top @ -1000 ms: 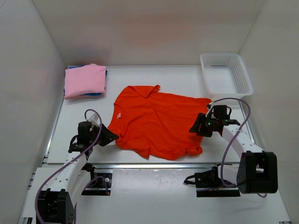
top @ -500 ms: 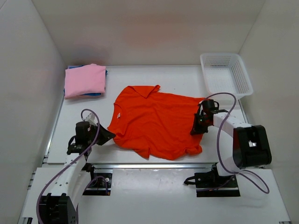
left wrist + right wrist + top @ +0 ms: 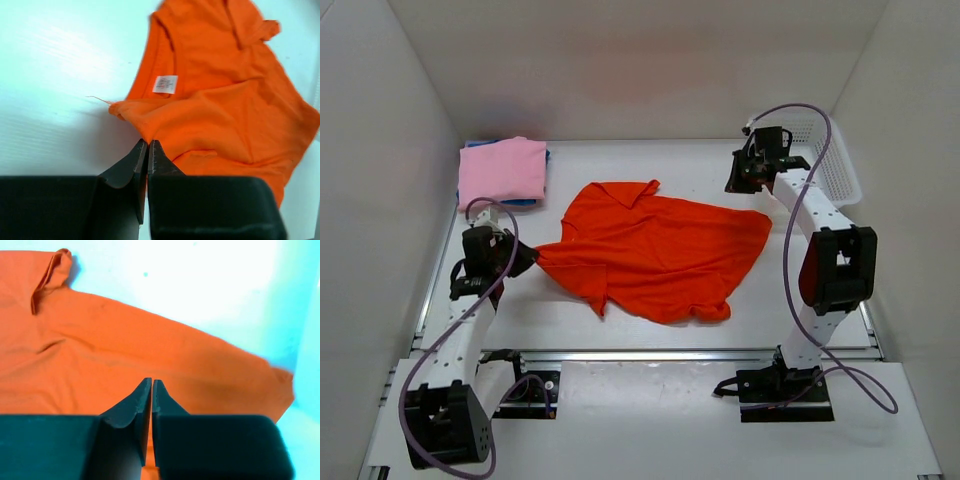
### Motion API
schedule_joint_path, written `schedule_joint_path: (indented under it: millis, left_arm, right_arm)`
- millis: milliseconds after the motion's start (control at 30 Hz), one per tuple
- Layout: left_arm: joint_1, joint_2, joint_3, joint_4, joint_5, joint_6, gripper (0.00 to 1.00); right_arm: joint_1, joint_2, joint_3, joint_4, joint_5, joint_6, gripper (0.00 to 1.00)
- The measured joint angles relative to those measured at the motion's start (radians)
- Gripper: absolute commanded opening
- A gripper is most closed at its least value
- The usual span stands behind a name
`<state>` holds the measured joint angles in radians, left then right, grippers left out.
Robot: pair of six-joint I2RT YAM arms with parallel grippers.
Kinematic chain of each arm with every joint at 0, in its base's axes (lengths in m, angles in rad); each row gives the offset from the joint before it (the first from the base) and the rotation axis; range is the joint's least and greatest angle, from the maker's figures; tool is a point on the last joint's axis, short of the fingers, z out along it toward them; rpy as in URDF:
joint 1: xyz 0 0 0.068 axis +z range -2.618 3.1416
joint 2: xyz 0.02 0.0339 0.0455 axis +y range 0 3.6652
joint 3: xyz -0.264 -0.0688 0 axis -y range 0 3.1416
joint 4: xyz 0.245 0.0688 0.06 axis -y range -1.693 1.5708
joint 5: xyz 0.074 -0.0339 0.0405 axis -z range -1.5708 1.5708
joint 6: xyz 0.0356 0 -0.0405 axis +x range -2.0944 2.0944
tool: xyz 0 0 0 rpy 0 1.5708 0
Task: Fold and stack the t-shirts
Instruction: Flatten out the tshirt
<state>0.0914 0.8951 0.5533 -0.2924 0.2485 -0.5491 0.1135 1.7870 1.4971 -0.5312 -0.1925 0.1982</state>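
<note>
Our left jaws now clamp the edge of the shirt (image 3: 660,260), dragged leftward; right jaws rose, together and empty; we probably must regrasp.

The left arm lies low beside the shirt (image 3: 660,255), and the left gripper (image 3: 531,262) is pinched on the shirt's left edge. The right arm stands tall beyond the shirt's far right corner, wrist angled down, with the right gripper (image 3: 733,185) closed above the cloth.
</note>
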Motion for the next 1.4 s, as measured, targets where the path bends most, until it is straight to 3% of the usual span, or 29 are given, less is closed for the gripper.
schedule_joint_path:
  millis: [33, 67, 100, 133, 167, 200, 233, 367, 500, 567, 633, 700, 767, 867, 1067, 1233, 1400]
  left_arm:
    - [0.006, 0.023, 0.0, 0.002, -0.007, 0.004, 0.01]
    - [0.009, 0.043, -0.002, 0.005, -0.014, 0.007, 0.11]
    - [0.011, 0.066, -0.003, 0.011, -0.014, 0.01, 0.37]
    - [0.013, 0.092, -0.005, 0.019, -0.014, 0.021, 0.48]
    - [0.017, 0.118, -0.01, 0.031, -0.012, 0.021, 0.67]
    - [0.019, 0.138, -0.015, 0.039, -0.008, 0.029, 0.76]
    - [0.021, 0.157, -0.022, 0.043, -0.003, 0.028, 0.77]
    - [0.024, 0.162, -0.044, 0.037, 0.027, 0.021, 0.75]
    - [-0.009, 0.059, -0.046, 0.015, 0.056, -0.009, 0.65]
    - [-0.043, -0.02, -0.049, 0.011, 0.065, -0.037, 0.49]
    - [-0.087, -0.095, -0.071, 0.037, 0.079, -0.09, 0.2]
    - [-0.124, -0.135, -0.114, 0.08, 0.096, -0.147, 0.16]
    - [-0.158, -0.134, -0.153, 0.103, 0.108, -0.19, 0.19]
    - [-0.234, -0.065, -0.169, 0.111, 0.069, -0.239, 0.36]
    - [-0.392, 0.134, -0.117, 0.159, -0.028, -0.255, 0.47]
    - [-0.48, 0.335, -0.024, 0.181, -0.122, -0.24, 0.52]
    - [-0.526, 0.423, 0.018, 0.211, -0.189, -0.235, 0.53]
  right_arm:
    - [-0.005, 0.016, 0.026, -0.001, 0.001, -0.008, 0.07]
    - [-0.008, 0.025, 0.035, -0.005, 0.002, -0.012, 0.09]
    - [-0.011, 0.029, 0.032, -0.013, 0.002, -0.016, 0.12]
    - [-0.011, 0.028, 0.016, -0.018, 0.001, -0.017, 0.13]
    - [-0.012, 0.017, -0.019, -0.009, 0.0, -0.017, 0.18]
    - [-0.012, -0.01, -0.084, 0.004, -0.002, -0.014, 0.19]
    - [-0.011, -0.045, -0.157, 0.004, -0.003, -0.01, 0.23]
    - [-0.002, -0.19, -0.407, -0.022, -0.017, 0.013, 0.31]
    - [-0.001, -0.339, -0.577, -0.024, -0.039, 0.04, 0.31]
    - [-0.003, -0.398, -0.64, -0.021, -0.045, 0.052, 0.3]
    - [-0.006, -0.445, -0.69, -0.015, -0.053, 0.066, 0.29]
    - [-0.01, -0.474, -0.726, -0.01, -0.063, 0.077, 0.29]
    - [-0.012, -0.493, -0.756, -0.002, -0.071, 0.091, 0.29]
    - [-0.012, -0.503, -0.784, 0.008, -0.082, 0.101, 0.28]
    - [-0.009, -0.503, -0.802, 0.029, -0.099, 0.122, 0.28]
    - [0.001, -0.503, -0.802, 0.047, -0.101, 0.128, 0.28]
    - [0.003, -0.503, -0.802, 0.047, -0.103, 0.127, 0.27]
